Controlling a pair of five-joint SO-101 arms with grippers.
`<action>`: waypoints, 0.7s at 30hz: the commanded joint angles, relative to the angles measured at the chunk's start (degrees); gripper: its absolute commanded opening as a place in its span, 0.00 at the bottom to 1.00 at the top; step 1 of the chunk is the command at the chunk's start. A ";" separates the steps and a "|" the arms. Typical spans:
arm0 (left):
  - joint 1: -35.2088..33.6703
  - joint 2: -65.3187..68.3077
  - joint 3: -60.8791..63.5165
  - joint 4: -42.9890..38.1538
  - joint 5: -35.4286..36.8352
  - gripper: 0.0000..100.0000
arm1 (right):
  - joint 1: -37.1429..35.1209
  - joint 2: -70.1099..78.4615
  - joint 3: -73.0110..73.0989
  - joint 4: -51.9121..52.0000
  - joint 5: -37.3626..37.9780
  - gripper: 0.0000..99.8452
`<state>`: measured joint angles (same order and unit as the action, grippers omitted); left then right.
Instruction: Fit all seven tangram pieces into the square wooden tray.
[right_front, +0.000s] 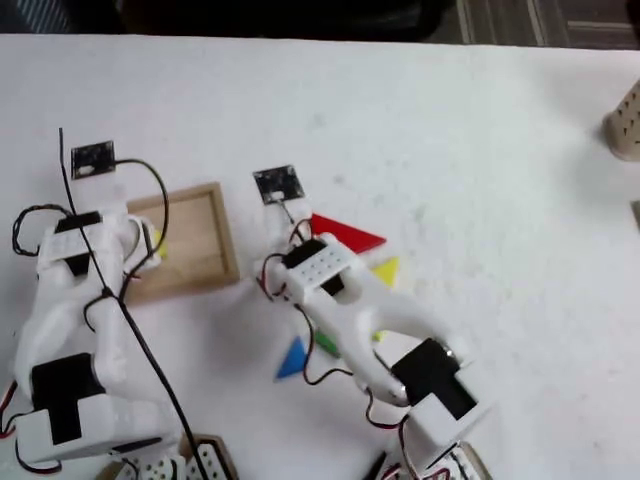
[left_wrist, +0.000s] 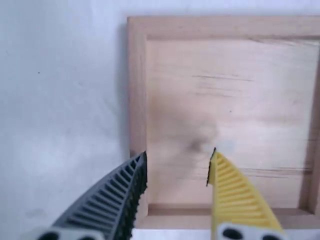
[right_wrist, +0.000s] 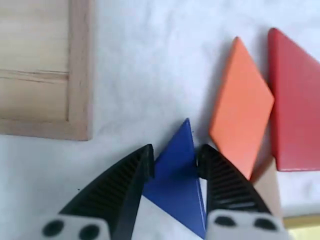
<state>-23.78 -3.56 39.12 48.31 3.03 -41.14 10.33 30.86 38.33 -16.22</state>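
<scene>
My right gripper (right_wrist: 175, 150) pinches the blue triangle (right_wrist: 175, 187), orange parallelogram (right_wrist: 242, 125) just beside; my left gripper (left_wrist: 178, 155) gapes over the tray (left_wrist: 136, 90).

High camera overlooking the table (right_front: 450, 130), wrist cameras close, facing down, all three sharing the tray (right_front: 228, 240)

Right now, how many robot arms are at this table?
2. The left arm has its open hand above the wooden tray; the right arm has its hand closed on a blue triangle next to an orange piece. No others seem hidden.
</scene>
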 joint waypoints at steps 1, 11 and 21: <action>0.57 -0.31 -2.37 -1.23 0.00 0.23 | -0.13 0.48 -0.88 1.45 -0.44 0.13; 0.57 -0.31 -2.37 -1.23 0.00 0.23 | -4.88 -7.16 -0.88 14.02 8.62 0.29; 0.48 -0.31 -2.37 -1.23 0.00 0.23 | -2.68 -1.10 0.35 3.56 9.23 0.29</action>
<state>-23.78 -3.56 39.12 48.22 3.03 -45.45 8.31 31.74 45.71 -8.40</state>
